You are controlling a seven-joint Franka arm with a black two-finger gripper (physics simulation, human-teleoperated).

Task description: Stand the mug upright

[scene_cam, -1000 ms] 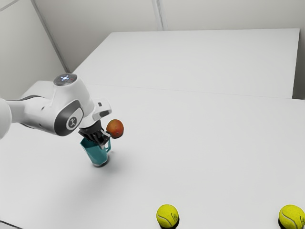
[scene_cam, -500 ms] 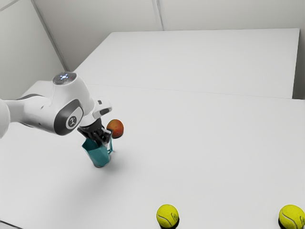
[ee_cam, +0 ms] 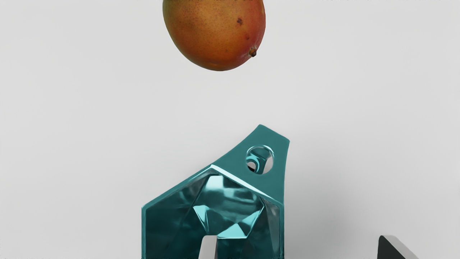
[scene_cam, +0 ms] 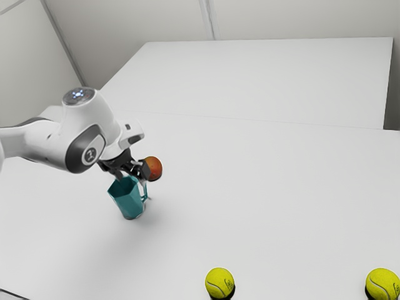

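Teal mug (scene_cam: 129, 203) upright on tbl (scene_cam: 281, 200), faceted int. (ee_cam: 230, 201) showing, jaws open nr it.

A teal, faceted mug (scene_cam: 129, 201) stands mouth up on a white table (scene_cam: 281, 187), a red-orange mango (scene_cam: 154, 168) resting near its handle without touching. Well apart from them, toward the exterior view's right, lie two yellow tennis balls, one (scene_cam: 220, 283) nearer the mug, the other (scene_cam: 382, 284) farther off.

Mug (scene_cam: 129, 205) on table (scene_cam: 281, 175), mango (scene_cam: 154, 167) behind, tennis balls (scene_cam: 219, 283) nearer exterior camera
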